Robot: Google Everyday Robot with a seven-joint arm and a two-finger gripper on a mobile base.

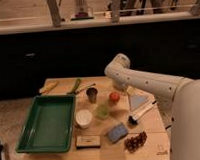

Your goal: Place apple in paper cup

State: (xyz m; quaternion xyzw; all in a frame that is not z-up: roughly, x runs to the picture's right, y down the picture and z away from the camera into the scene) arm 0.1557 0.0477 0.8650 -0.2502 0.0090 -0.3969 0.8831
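Where the white arm folds down from its elbow over the wooden table (157, 136), gripper (118, 88) low at the far side of the apple (114, 97), close above it. Open or closed: cannot tell, but not touching the fruit. Apple small, round, red-orange, dull in the dim light, resting on the tabletop a little right of centre. Just beside it to the front-left, a light green translucent cup (102, 111); to the left and slightly behind, a dark metallic cup (92, 94). Paper cup (83, 117) short, white, wide-mouthed, upright, next to the right rim of the green tray (49, 98), left of the green cup and apart from the apple. Nearer the front edge, a blue sponge (116, 133) and a dark bunch of grapes (135, 141).
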